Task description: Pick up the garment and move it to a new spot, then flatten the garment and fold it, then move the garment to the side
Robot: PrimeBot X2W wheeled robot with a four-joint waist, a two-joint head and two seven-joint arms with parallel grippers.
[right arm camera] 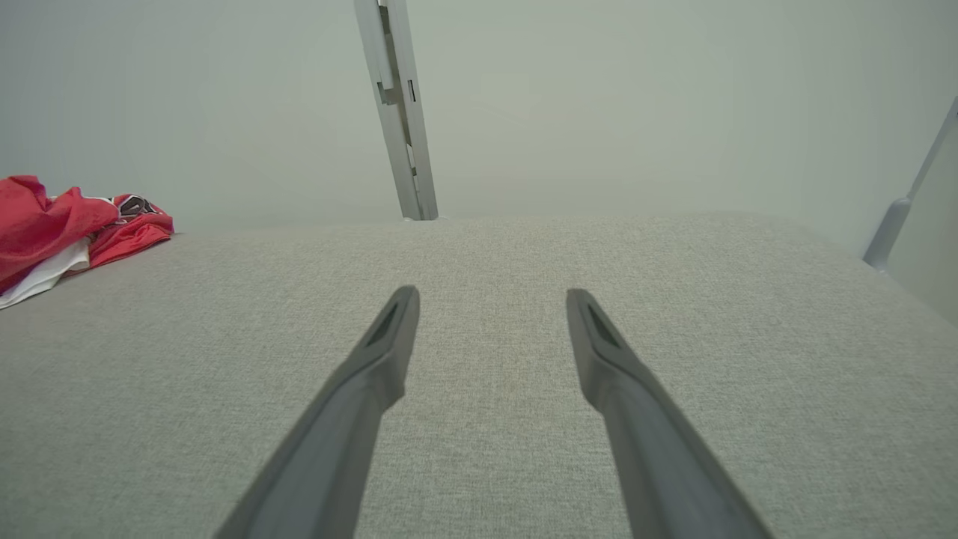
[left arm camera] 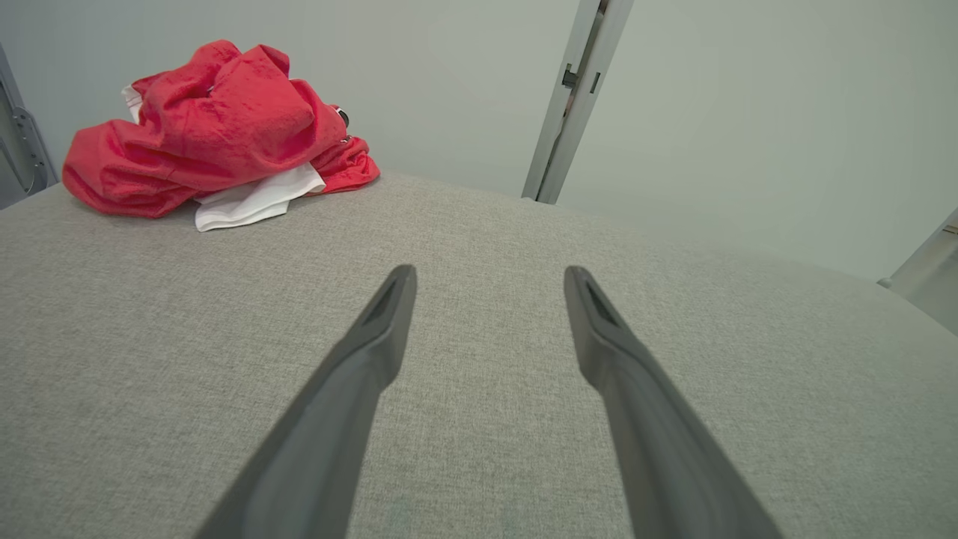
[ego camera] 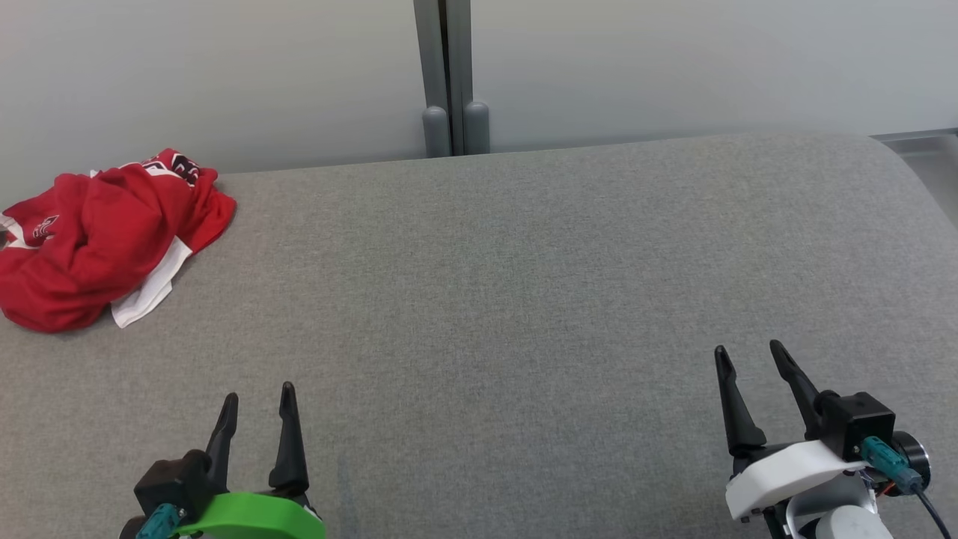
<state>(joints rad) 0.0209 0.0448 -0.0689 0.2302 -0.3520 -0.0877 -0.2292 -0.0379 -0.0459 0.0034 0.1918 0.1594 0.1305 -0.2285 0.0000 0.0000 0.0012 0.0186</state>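
The garment is a crumpled red piece with white trim, lying in a heap at the far left of the grey fabric surface. It also appears at the upper left as the garment and at the left edge as the garment. My left gripper stands open near the front left, well short of the heap, nothing between its fingers. My right gripper is open at the front right, far from the garment, with its fingers apart over bare fabric.
A pale wall runs behind the surface, with a grey vertical post at the back middle. The surface's far edge curves down at the right. Wide bare fabric lies between the grippers and the heap.
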